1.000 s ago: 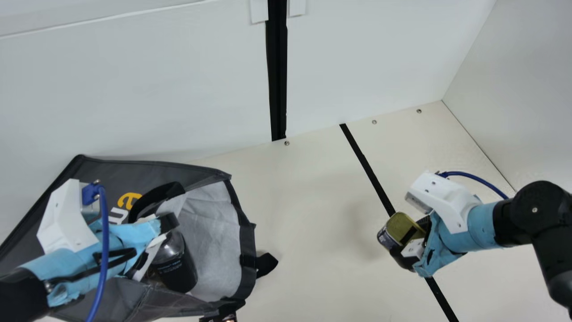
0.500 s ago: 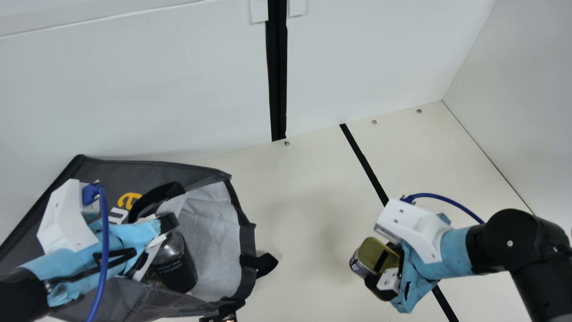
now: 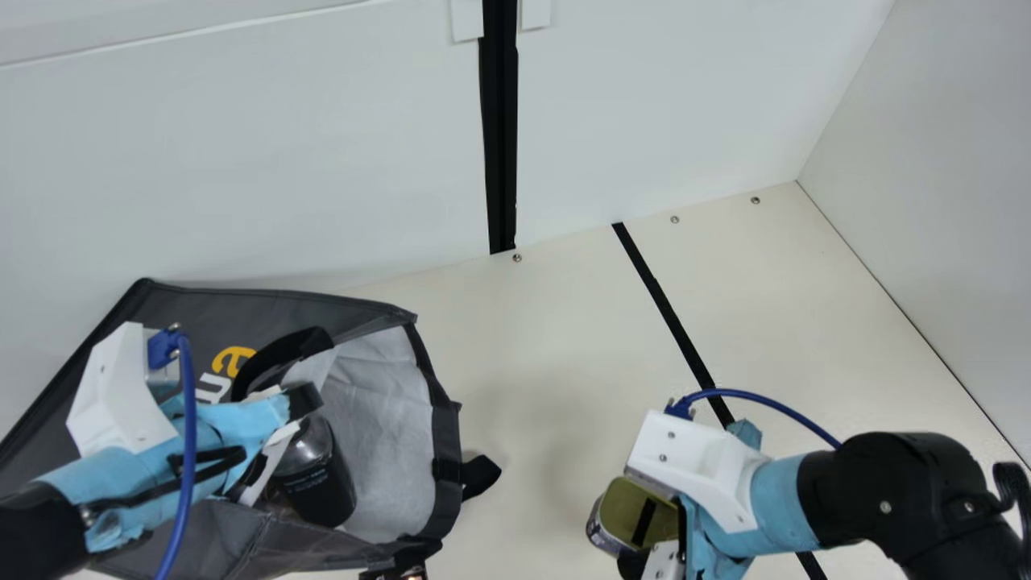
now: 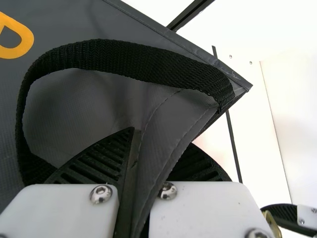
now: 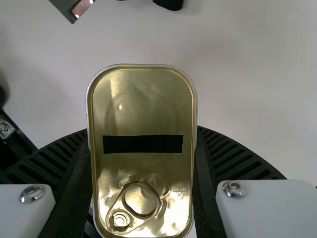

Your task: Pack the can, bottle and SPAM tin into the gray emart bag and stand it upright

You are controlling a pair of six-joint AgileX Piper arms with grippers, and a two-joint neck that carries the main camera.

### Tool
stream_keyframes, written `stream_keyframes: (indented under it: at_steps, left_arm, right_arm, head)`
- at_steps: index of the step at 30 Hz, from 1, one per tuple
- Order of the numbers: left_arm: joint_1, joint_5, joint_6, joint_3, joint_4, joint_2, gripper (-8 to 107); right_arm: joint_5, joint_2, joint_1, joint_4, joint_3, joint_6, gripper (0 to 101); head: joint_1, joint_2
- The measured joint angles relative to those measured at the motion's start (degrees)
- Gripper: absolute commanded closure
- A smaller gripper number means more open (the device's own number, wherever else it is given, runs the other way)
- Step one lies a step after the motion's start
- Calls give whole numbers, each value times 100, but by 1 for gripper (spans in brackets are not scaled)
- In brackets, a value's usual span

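The gray emart bag [image 3: 387,435] lies on its side at the left of the main view, its mouth facing right. My left gripper [image 3: 294,411] is at the bag's mouth; in the left wrist view the left gripper [image 4: 136,173] is shut on the bag's gray edge [image 4: 168,124], beside a black strap handle. Inside the mouth lies a dark bottle [image 3: 318,479]. My right gripper [image 3: 656,540] holds the SPAM tin [image 3: 636,515] above the table, right of the bag. In the right wrist view the right gripper [image 5: 143,163] clasps the gold-lidded tin [image 5: 141,109] between both fingers.
A black strap end [image 3: 481,476] sticks out from the bag's mouth onto the cream table [image 3: 548,362]. A small dark object [image 3: 395,573] shows at the bottom edge below the bag. White walls stand behind and at the right.
My right arm has moved left and toward the main view's bottom edge, carrying the SPAM tin closer to the bag. The left arm and the bag have stayed still.
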Motion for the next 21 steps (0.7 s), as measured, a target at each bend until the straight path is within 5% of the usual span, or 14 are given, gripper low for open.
stream_keyframes:
  at_steps: [11,21]
  left_arm:
    - [0,0,0,0,0,0,107]
    - [0,0,0,0,0,0,107]
  right_arm:
    - [0,-321,852,114,0,596,101]
    - [-1,-644,677,829,-67,632,101]
  head:
    - [0,0]
    - [0,9]
